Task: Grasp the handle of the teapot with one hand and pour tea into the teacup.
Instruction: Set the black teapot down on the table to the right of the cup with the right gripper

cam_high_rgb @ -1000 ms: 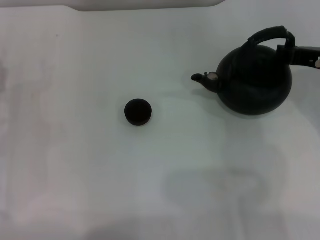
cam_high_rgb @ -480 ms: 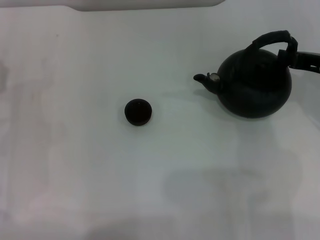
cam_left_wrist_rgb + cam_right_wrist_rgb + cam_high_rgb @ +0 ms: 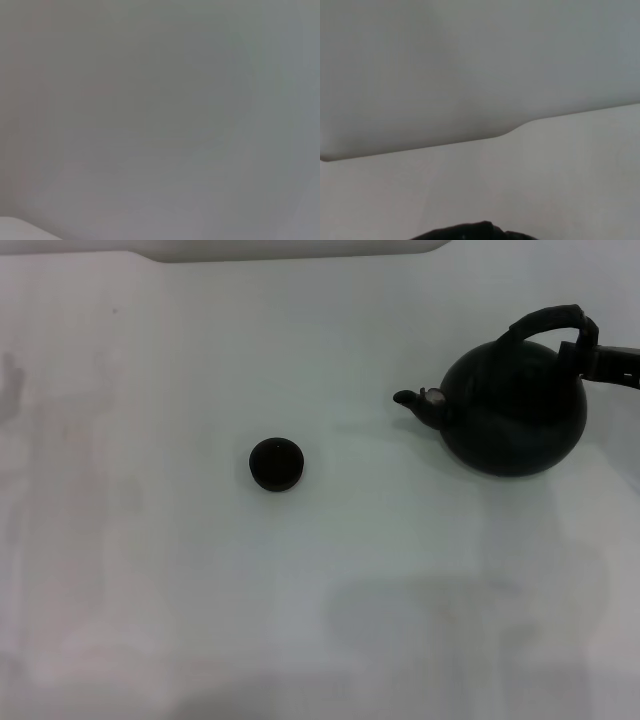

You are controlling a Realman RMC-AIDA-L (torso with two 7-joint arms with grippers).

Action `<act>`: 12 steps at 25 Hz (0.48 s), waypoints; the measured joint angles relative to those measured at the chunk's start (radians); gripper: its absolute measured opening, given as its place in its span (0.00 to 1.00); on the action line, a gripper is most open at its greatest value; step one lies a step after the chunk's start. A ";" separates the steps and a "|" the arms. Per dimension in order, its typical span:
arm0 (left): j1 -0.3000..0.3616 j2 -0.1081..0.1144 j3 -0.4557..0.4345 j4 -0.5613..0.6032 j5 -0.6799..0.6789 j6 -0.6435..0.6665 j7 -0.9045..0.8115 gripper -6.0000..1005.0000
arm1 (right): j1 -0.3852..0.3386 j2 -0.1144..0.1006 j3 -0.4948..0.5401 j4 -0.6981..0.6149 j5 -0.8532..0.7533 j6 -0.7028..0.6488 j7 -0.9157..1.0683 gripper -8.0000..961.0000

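- The right gripper (image 3: 598, 352) reached in from the head view's right edge; its jaws met the handle (image 3: 548, 320), grip unclear.
- The teapot (image 3: 512, 407) stood just left of the jaws, spout (image 3: 412, 400) pointing away.
- The teacup (image 3: 275, 463) sat on the bench (image 3: 300, 590), well left of the jaws.

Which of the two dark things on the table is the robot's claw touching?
The teapot, large and round: the right gripper meets its arched handle. The tiny teacup sits alone.

Soft, even overhead light leaves faint shadows on the white table (image 3: 200, 620); both wrist views are blurred.
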 joint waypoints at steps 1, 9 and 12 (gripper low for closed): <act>0.000 0.000 0.000 0.000 0.001 0.001 0.000 0.88 | 0.000 0.000 0.000 0.001 0.000 -0.001 -0.008 0.30; -0.004 0.001 0.000 0.000 0.004 0.002 0.000 0.88 | 0.005 0.002 -0.007 0.011 0.015 -0.011 -0.052 0.34; -0.004 0.002 0.000 0.001 0.003 0.002 0.000 0.88 | 0.005 0.000 -0.007 0.010 0.033 -0.013 -0.057 0.38</act>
